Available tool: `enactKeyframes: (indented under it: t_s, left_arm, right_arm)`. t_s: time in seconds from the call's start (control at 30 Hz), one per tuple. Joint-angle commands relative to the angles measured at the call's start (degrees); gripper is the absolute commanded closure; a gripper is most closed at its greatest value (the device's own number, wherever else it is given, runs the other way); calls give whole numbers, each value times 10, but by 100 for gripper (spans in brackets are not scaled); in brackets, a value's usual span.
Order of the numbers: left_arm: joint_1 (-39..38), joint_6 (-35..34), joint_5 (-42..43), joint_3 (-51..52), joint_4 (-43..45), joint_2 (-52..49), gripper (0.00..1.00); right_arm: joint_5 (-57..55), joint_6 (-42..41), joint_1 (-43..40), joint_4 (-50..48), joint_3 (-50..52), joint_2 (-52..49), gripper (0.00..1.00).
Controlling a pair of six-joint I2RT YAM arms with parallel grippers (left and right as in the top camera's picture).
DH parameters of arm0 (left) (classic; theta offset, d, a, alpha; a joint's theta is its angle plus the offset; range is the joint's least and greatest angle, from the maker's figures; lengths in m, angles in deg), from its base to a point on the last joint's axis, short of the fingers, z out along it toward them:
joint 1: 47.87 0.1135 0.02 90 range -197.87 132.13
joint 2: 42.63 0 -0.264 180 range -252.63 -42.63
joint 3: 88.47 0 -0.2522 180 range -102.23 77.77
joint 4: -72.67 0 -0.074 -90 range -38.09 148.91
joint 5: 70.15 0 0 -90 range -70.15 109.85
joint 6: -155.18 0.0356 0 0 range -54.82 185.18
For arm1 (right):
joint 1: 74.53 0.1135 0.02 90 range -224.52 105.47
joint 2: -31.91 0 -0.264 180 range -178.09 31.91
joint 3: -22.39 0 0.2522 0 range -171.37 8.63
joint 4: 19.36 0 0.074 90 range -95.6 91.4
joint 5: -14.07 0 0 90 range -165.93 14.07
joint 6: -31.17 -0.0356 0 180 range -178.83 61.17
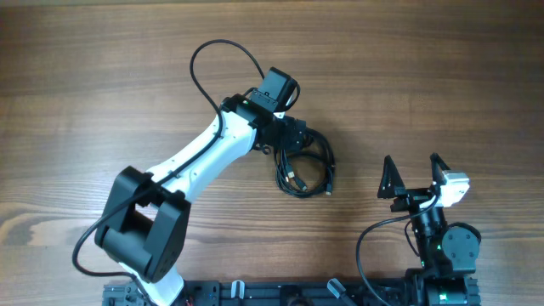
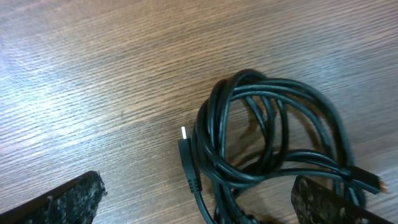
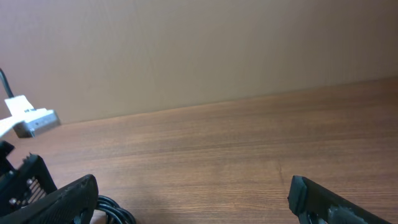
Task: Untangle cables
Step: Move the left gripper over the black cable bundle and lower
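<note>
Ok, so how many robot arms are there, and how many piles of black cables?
Robot arms: 2, the left arm and the right arm
Tangles of black cables: 1
Total: 3

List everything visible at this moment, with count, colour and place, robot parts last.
cables: one tangled bundle, strand count unclear, black, near the table's middle
plugs: several, black with silver tips, at the bundle's edge
table: one, brown wood, under everything
backdrop: one, beige, beyond the table's far edge
left arm: one, white and black, reaching from the near edge to the bundle
left gripper: one, black, open, fingers either side of the bundle
right arm: one, black, at the near right edge
right gripper: one, black, open, apart from the cables, to their right
</note>
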Motion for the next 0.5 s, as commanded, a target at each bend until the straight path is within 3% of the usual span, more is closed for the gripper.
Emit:
enactKeyframes:
  t_s: [0.0,0.1,0.27,0.47]
  left_arm:
    - [-1,9,-10,-13,3,-31,0]
    - [-1,23,-9,-13,21,-52,0]
    - [-5,110,-3,-13,61,-78,0]
    - [-6,109,-3,-13,71,-81,0]
  right_arm:
    - [-8,-5,3,-2,1,3,0]
    - [-8,-5,3,-2,1,3,0]
    - [-8,-5,3,-2,1,3,0]
    - [-8,-5,3,-2,1,3,0]
